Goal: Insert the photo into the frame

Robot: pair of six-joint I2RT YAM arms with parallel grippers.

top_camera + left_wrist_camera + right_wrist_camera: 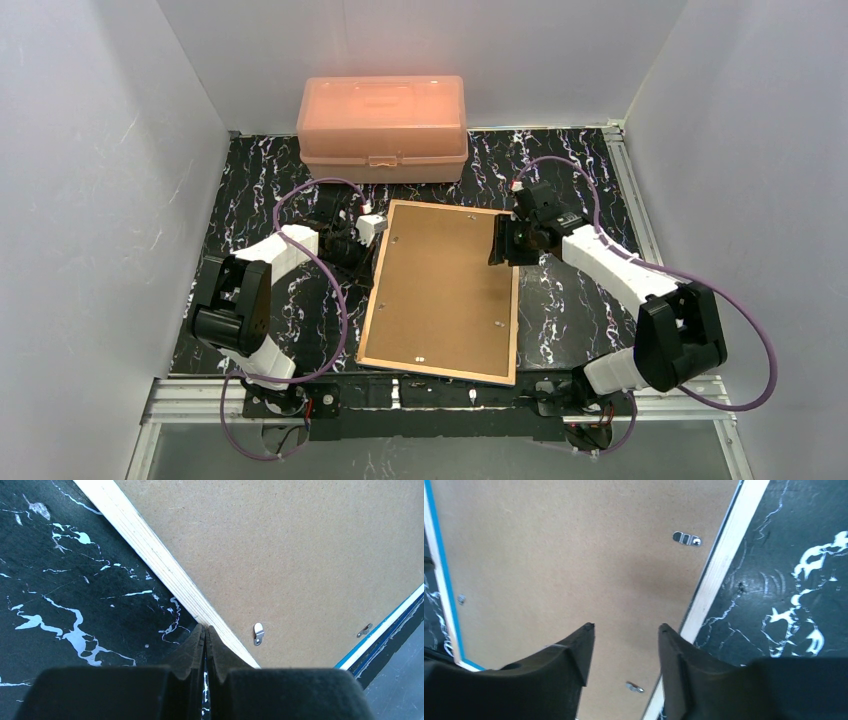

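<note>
My left gripper (205,628) has its fingers pressed together, the tips at the pale wooden left edge of the frame (440,290); I cannot tell whether they touch it. My right gripper (626,627) has its fingers apart, gripping nothing, over the backing just inside the right edge. The frame lies face down on the black marbled table (250,180), between my arms, with its long axis running roughly near to far. It shows brown fibreboard, small metal clips (258,633) and blue at the rim.

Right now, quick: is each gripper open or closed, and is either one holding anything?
Left gripper: shut, empty, tips at the edge of the frame.
Right gripper: open, empty, over the frame's back.
</note>
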